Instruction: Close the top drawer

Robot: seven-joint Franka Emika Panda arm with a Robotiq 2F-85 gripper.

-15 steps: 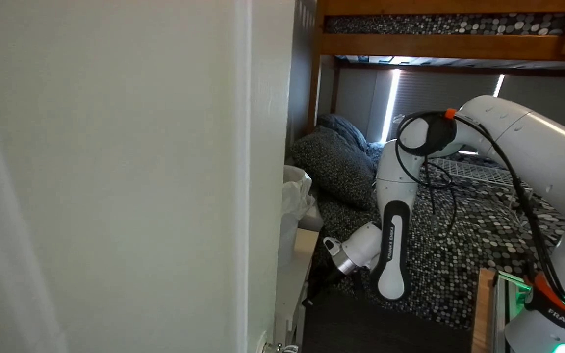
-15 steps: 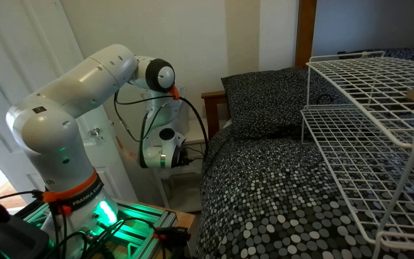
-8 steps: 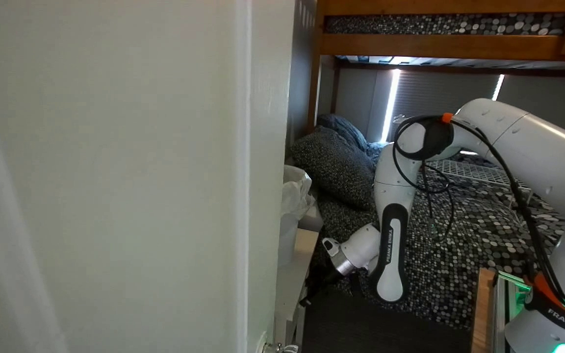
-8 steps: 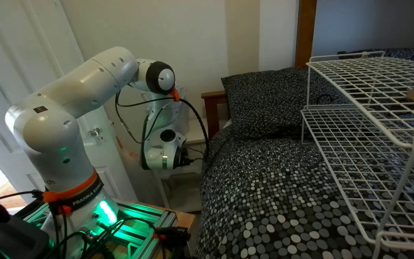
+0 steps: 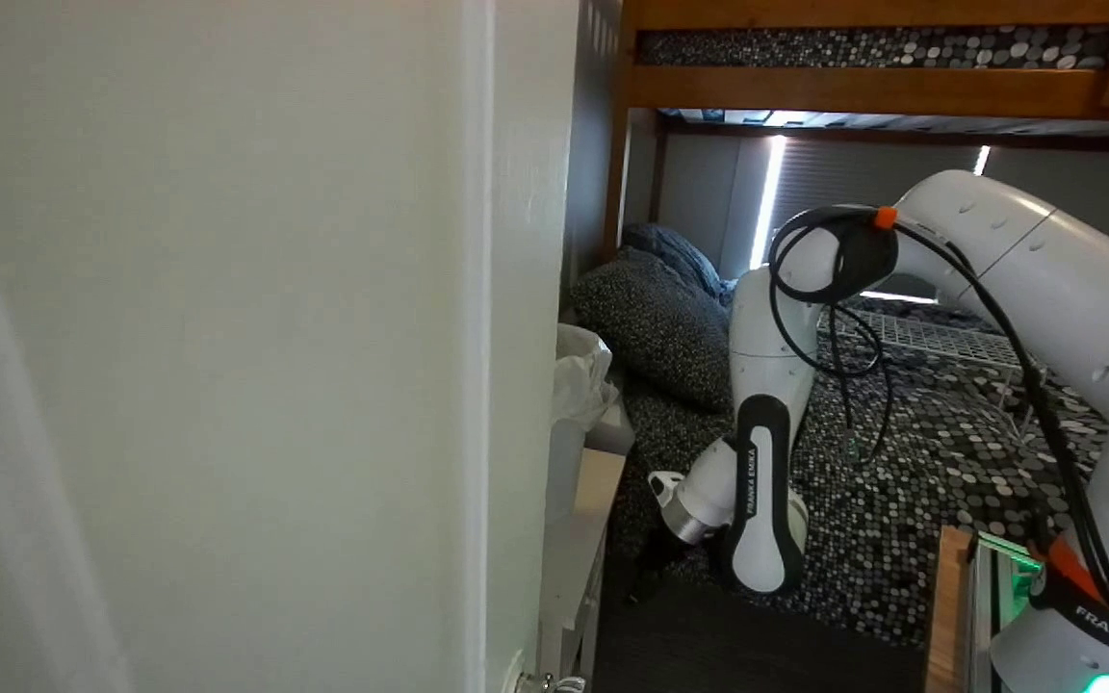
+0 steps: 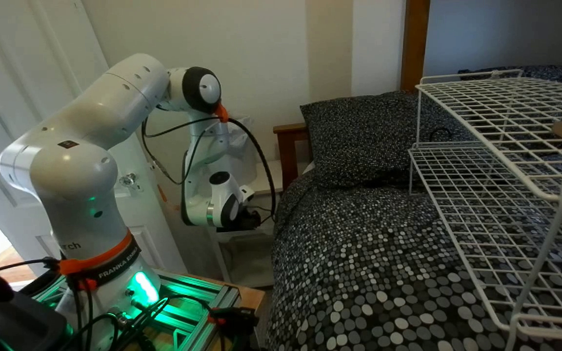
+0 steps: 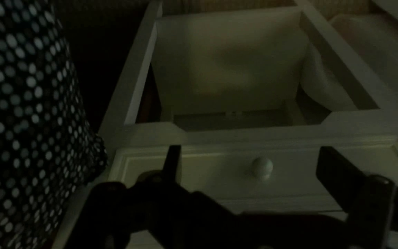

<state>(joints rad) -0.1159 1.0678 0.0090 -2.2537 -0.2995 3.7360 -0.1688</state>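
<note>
The top drawer (image 7: pixel 216 181) shows in the dark, upside-down wrist view as a pale panel with a moulded border and a round white knob (image 7: pixel 262 168). It belongs to the narrow white drawer unit (image 6: pixel 251 268). How far it stands out cannot be told. My gripper (image 7: pixel 249 148) is open and empty. Its black fingers stand on either side of the knob, apart from it. In an exterior view the gripper (image 6: pixel 248 219) covers most of the drawer. In an exterior view the black gripper (image 5: pixel 651 568) is dark and stands beside the unit (image 5: pixel 569 563).
An open compartment (image 7: pixel 230 69) of the unit lies below the drawer, at the top of the wrist view. The bed (image 6: pixel 359 253) with dotted bedding stands close beside the unit. A lined bin (image 5: pixel 569 462) stands on the unit. A white door (image 5: pixel 275 337) and wire rack (image 6: pixel 481 146) are nearby.
Within the last half second my gripper has drawn back from the drawer unit and turned. The arm's elbow has risen and swung back. Before that the arm sank slightly.
</note>
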